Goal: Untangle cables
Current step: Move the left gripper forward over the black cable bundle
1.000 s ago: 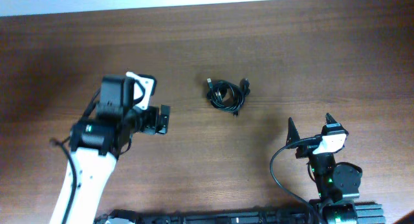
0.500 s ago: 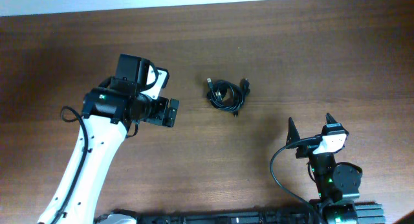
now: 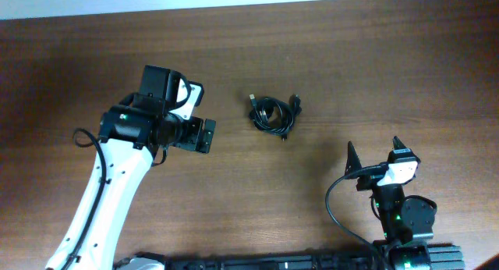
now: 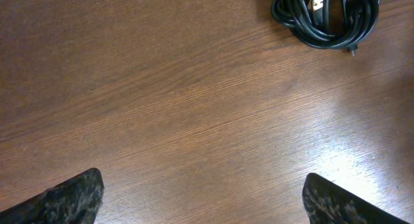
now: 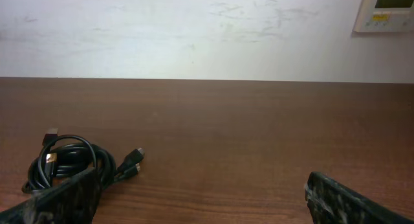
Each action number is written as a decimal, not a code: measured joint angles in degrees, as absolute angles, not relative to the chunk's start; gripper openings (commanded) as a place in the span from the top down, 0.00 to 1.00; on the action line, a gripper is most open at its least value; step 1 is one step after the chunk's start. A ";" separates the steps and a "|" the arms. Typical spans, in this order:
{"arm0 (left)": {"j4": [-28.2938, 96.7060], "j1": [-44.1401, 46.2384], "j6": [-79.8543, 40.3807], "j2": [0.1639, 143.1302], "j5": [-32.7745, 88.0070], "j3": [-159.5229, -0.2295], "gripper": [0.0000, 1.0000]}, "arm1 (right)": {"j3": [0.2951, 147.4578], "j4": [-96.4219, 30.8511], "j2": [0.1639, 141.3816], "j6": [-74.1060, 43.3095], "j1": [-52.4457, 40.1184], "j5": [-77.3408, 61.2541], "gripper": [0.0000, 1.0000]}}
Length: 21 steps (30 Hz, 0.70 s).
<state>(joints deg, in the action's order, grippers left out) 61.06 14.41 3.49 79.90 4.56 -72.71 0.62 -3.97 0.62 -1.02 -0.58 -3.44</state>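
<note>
The wooden table (image 3: 374, 59) is bare apart from one small bundle, so nothing stands in the way of either arm.

The left arm (image 3: 101, 200) reaches out over the table. Its left gripper (image 3: 196, 115) is spread wide with nothing between the fingers (image 4: 65, 199). The right gripper (image 3: 374, 150) sits low near its base, also spread wide and empty.

The cables (image 3: 273, 114) lie in a tight coil on the table. In the left wrist view the coil (image 4: 326, 17) is ahead of the fingers and off to their right, well apart from them. In the right wrist view it lies ahead and to the left (image 5: 71, 166).

The step in hand looks like the approach for a first grasp. The left gripper would best swing to its right until the coil sits midway between the fingers, then come down with the fingers wide. It should probably pinch one outer strand and not the whole bundle, since squeezing everything together would likely tighten the knot. The right gripper could then pin or pull the opposite side.

The metal-tipped plug (image 4: 317, 2) pokes out on the side of the coil nearest the left gripper. It looks like the easiest end to pull free first. The smaller plugs (image 5: 134, 158) on the far side point towards the back of the table.
</note>
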 measured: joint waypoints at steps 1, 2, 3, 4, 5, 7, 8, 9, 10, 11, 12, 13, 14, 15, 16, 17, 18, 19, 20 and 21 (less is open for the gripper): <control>61.06 14.41 3.49 79.90 4.56 -72.71 0.01 | 0.62 -3.97 0.62 -1.04 -0.58 -3.44 0.01; 61.06 14.41 3.49 79.90 4.56 -72.71 0.01 | 0.62 -3.97 0.62 -0.99 -0.58 -3.44 0.01; 61.06 14.41 3.49 79.90 4.56 -72.71 0.01 | 0.62 -3.97 0.62 -0.99 -0.58 -3.44 0.01; 61.06 14.41 3.49 79.90 4.56 -72.71 0.01 | 0.62 -3.99 0.62 -0.99 -0.60 -3.44 0.01; 61.06 14.41 3.49 79.90 4.56 -72.71 0.01 | 0.62 -3.99 0.62 -1.04 -0.58 -3.44 0.01; 61.06 14.41 3.49 79.90 4.56 -72.71 0.01 | 0.62 -3.97 0.62 -1.04 -0.58 -3.44 0.01; 60.99 14.41 3.49 79.90 4.56 -72.71 0.01 | 0.62 -3.99 0.62 -1.02 -0.58 -3.44 0.01; 60.88 14.41 3.49 79.90 4.56 -72.71 0.01 | 0.62 -3.97 0.62 -1.04 -0.58 -3.44 0.01; 60.69 14.41 3.49 79.90 4.56 -72.71 0.01 | 0.62 -3.97 0.62 -1.04 -0.58 -3.44 0.01; 60.62 14.41 3.49 79.90 4.56 -72.71 0.01 | 0.62 -3.97 0.62 -1.04 -0.60 -3.44 0.01; 60.47 14.41 3.49 79.90 4.56 -72.71 0.01 | 0.62 -3.97 0.62 -1.04 -0.60 -3.44 0.01; 60.20 14.41 3.49 79.90 4.58 -72.71 0.01 | 0.62 -3.97 0.62 -1.02 -0.58 -3.44 0.01; 60.10 14.41 3.49 79.90 4.82 -72.71 0.01 | 0.62 -3.97 0.62 -1.04 -0.60 -3.44 0.01; 59.81 14.52 3.49 79.90 5.54 -72.71 0.01 | 0.62 -3.97 0.62 -1.02 -0.60 -3.44 0.01; 59.44 14.68 3.49 79.90 6.24 -72.71 0.01 | 0.62 -3.99 0.62 -1.04 -0.58 -3.44 0.01; 58.57 15.03 3.51 79.90 7.42 -72.71 0.01 | 0.62 -3.97 0.62 -1.02 -0.58 -3.44 0.01; 57.93 15.40 3.49 79.90 8.23 -72.71 0.01 | 0.62 -3.97 0.62 -1.02 -0.58 -3.44 0.01; 57.30 15.97 3.51 79.94 8.97 -72.71 0.01 | 0.62 -3.97 0.62 -0.97 -0.60 -3.44 0.01; 56.62 16.82 3.49 80.07 9.50 -72.71 0.01 | 0.62 -3.99 0.62 -1.02 -0.58 -3.44 0.01; 56.14 17.65 3.49 80.34 9.74 -72.71 0.01 | 0.62 -3.97 0.62 -1.06 -0.58 -3.44 0.01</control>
